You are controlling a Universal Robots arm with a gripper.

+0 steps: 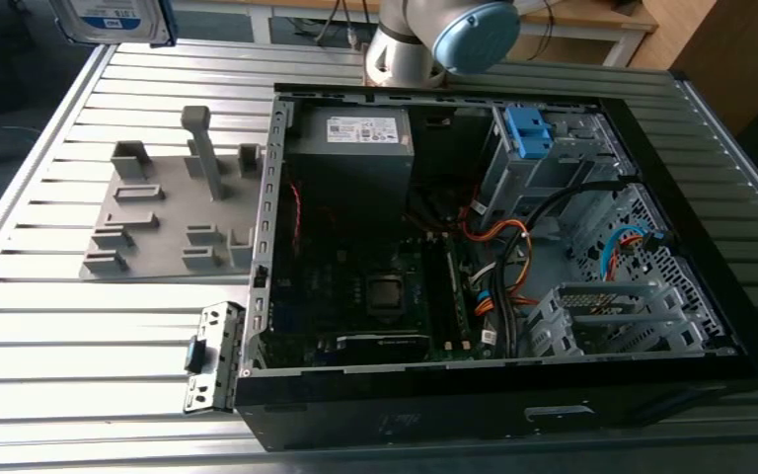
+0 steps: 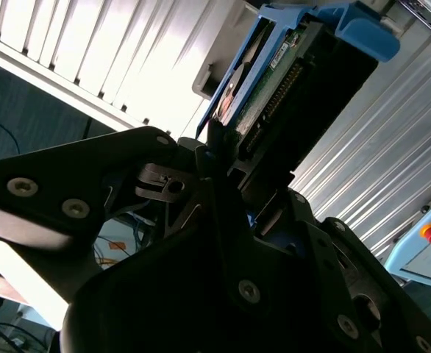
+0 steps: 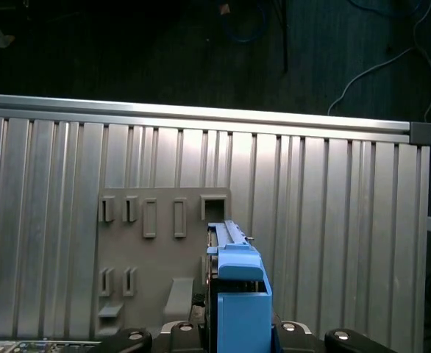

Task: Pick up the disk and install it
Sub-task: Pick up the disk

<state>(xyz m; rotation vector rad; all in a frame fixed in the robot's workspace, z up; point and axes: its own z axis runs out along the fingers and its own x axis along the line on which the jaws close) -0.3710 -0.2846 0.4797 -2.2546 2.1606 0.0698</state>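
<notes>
The disk (image 1: 113, 20) hangs high over the table's far corner at the exterior view's left, showing its white-and-blue label and blue rail frame. In the second wrist view my gripper (image 2: 219, 143) is shut on the disk (image 2: 274, 81), its black fingers (image 2: 164, 184) clamped on the edge with the circuit board side showing. In the first wrist view the disk's blue frame (image 3: 237, 287) stands edge-on between the gripper's fingers, above the grey holder plate (image 3: 157, 257).
An open black computer case (image 1: 715, 247) lies on the ribbed metal table (image 1: 63, 326). Inside are a grey metal box (image 1: 352, 148), cables and a bare blue bracket (image 1: 527, 133) in the drive bay. The grey holder plate (image 1: 155, 217) lies beside the case.
</notes>
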